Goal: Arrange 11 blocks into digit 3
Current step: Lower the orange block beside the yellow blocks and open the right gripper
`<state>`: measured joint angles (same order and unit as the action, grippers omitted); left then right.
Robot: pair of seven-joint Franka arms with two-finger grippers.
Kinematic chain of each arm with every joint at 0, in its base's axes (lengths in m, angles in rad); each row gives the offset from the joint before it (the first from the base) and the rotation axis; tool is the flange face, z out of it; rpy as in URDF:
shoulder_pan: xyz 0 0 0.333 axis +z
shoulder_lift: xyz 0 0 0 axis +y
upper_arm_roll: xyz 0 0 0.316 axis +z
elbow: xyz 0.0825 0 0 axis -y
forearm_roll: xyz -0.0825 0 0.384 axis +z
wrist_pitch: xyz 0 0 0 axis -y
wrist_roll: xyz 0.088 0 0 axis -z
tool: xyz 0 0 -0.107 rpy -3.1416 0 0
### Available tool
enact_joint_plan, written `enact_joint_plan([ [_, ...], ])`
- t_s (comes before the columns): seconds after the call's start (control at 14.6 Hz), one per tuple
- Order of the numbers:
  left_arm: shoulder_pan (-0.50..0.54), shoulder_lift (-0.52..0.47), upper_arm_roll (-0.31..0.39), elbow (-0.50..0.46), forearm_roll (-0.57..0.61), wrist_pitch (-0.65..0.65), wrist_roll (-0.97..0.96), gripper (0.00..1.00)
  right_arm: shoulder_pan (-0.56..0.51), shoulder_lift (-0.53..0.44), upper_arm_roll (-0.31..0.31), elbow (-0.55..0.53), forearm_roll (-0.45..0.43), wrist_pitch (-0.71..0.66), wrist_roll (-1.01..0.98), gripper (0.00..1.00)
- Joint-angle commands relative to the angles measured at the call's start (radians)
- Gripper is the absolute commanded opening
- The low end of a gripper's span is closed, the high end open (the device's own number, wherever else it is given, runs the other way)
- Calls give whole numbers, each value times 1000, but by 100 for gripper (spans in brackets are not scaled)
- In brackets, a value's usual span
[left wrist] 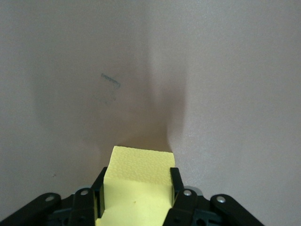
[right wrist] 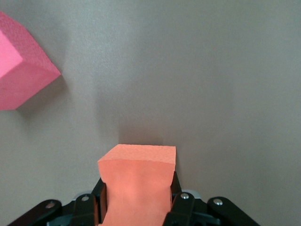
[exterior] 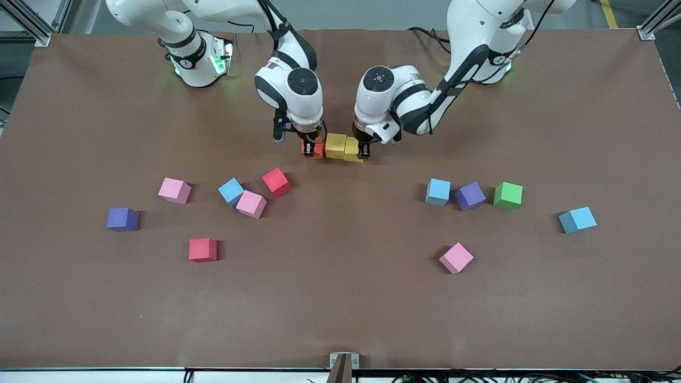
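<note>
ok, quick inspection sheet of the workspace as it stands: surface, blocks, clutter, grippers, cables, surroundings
Surface: brown table cover, a faint dark smudge on it in the left wrist view.
Job's things: orange block, a yellow block and a second yellow block in a row at the middle; eleven more blocks lie loose nearer the camera, in two groups.
Clutter: nothing seen.
Grippers: right gripper shut on the orange block, squeezing it; left gripper shut on the second yellow block; both low over the table.
Cables: black cables by the left arm's base; more along the table's near edge.
Surroundings: aluminium frame posts at the corners, a metal bracket at the near edge.
</note>
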<state>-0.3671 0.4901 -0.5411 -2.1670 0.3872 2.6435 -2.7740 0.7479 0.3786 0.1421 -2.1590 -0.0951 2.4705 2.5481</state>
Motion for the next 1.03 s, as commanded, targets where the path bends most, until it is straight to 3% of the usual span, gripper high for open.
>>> enact_joint_plan([
  [0.0, -21, 16, 3, 6, 58, 10, -200, 17, 33, 28, -7, 27, -23, 5, 49, 5],
  [0.14, -19, 18, 3, 6, 58, 10, -200, 25, 33, 28, -9, 27, -23, 5, 49, 6],
  [0.21, -21, 18, 3, 6, 58, 9, -200, 38, 33, 28, -9, 27, -26, 5, 49, 14],
  [0.27, -21, 16, 3, 7, 58, 3, -200, 59, 33, 26, -9, 27, -34, 4, 37, 54],
  [0.34, -21, 16, 3, 7, 58, -5, -196, 91, 33, 28, -9, 25, -52, -1, 37, 100],
  [0.41, -21, 13, 3, 12, 58, -20, -196, 100, 33, 25, -10, 27, -63, -4, 37, 100],
  [0.62, -18, 10, 1, 59, 59, -65, -188, 100, 25, 5, -10, 27, -69, -8, 40, 100],
  [0.96, -18, 5, -3, 211, 53, -263, -188, 100, 5, -70, -10, 36, -68, -83, 41, 100],
])
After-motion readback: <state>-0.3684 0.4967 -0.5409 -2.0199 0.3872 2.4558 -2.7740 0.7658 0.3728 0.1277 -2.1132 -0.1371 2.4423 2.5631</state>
